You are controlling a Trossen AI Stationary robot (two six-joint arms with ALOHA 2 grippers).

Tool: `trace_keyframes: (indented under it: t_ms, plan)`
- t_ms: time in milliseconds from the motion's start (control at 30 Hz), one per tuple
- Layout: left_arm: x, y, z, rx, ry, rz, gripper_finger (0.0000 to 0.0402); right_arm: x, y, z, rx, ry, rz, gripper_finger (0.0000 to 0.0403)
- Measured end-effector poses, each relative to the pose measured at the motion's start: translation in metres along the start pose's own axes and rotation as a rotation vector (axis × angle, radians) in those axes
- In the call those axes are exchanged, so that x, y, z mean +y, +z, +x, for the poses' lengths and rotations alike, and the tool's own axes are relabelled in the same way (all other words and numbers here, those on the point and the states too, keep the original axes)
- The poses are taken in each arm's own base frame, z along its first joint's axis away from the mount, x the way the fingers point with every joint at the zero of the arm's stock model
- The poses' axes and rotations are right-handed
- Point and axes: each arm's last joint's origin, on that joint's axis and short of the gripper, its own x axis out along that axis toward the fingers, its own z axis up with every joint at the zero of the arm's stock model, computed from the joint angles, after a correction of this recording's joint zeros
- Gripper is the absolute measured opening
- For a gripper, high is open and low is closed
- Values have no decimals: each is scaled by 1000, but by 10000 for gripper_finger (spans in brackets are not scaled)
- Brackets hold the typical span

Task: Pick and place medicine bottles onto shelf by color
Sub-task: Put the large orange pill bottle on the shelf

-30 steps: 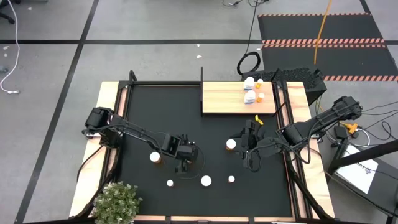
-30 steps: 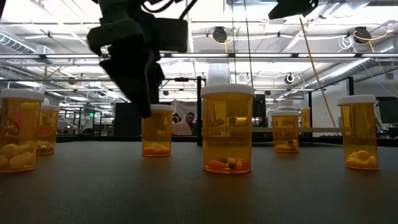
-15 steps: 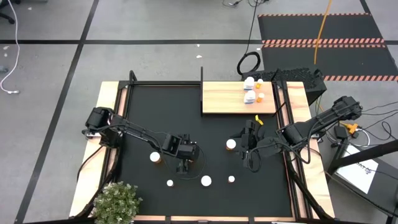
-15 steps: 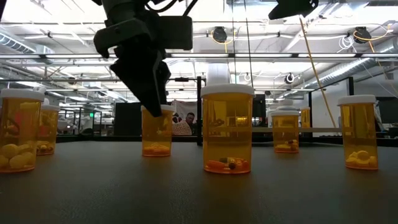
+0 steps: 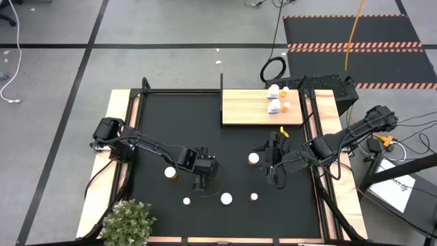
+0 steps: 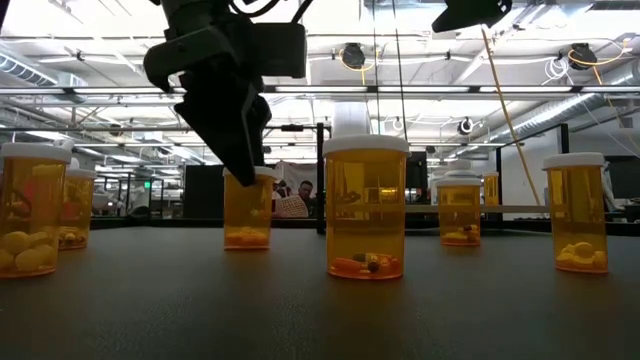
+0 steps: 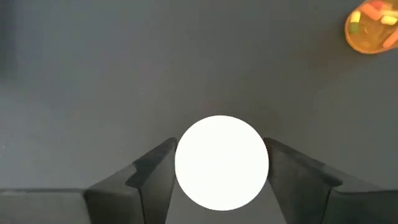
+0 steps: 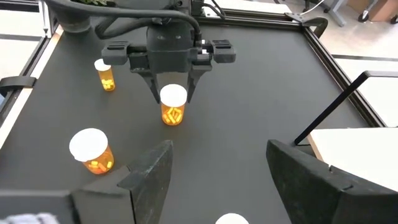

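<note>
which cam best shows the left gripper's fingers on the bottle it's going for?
Left wrist view: left gripper has a finger either side of the bottle's white cap. Right wrist view shows it head-on, farther off. Low view: one side only. High view: arm covers the bottle.

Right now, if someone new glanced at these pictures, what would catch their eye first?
Probably the left end effector straddling an orange bottle with a white cap near the middle of the black mat, fingers on either side of the cap. Next, the light-wood shelf at the far edge, bottles clustered at its right end.
</note>
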Motion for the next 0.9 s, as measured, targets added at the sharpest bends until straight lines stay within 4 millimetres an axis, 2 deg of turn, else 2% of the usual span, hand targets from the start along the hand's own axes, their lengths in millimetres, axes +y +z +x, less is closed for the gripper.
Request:
trace_keyframes:
  t_ms: [100,267,433,600,900]
  plan:
    - [1,-2,-3,43,8,4,238,0,0,0,3,-1,-28,253]
    - [2,2,-10,65,11,20,214,0,0,0,3,-1,-69,253]
    - [7,15,-26,59,13,55,211,0,-1,0,13,-3,-82,253]
    - [22,33,-47,25,22,79,227,-1,-4,0,35,-8,-96,253]
    - [61,66,-87,-111,65,146,210,-1,-4,0,41,-13,-122,253]
